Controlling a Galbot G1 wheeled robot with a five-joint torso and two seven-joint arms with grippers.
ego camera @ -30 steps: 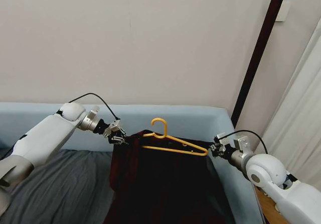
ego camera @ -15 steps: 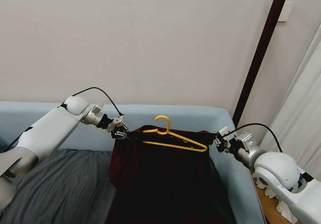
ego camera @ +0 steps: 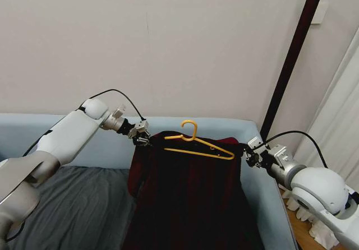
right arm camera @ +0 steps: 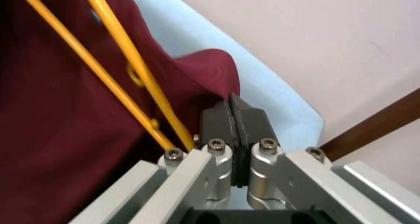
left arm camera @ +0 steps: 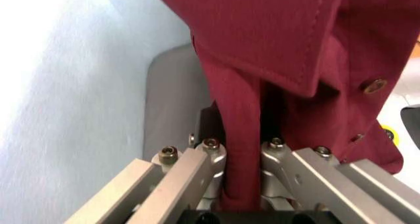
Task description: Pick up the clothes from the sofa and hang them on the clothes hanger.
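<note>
- Two arms share the load: left arm point(ego camera: 67, 138) and right arm point(ego camera: 314, 189) each hold one top corner of the maroon shirt point(ego camera: 188, 194). It hangs spread flat between the jaws instead of bunching.
- left jaws: clamped narrow on a fold of cloth by the collar edge point(left arm camera: 262, 62), with cloth running straight out between the pads. A button point(left arm camera: 374, 85) sits just off to one side. Grip looks deep, so low slip risk.
- right jaws: pressed fully together at the opposite shoulder. The yellow hanger point(right arm camera: 139, 69) wire runs in right beside them. Can't tell whether they pinch cloth, wire tip, or both.
- Hanger sits between the two sets of jaws, hook up, bar across the shirt's top edge. My read: tension between the jaws is what holds it level.
- Shirt body drops below the jaws over the sofa point(ego camera: 61, 211), bottom edge out of frame. Lift looks still under way, hanging not yet.
- Dark post point(ego camera: 289, 65) stands beyond the right jaws, well apart. Probably the rack, so the hook has to end up that way.
</note>
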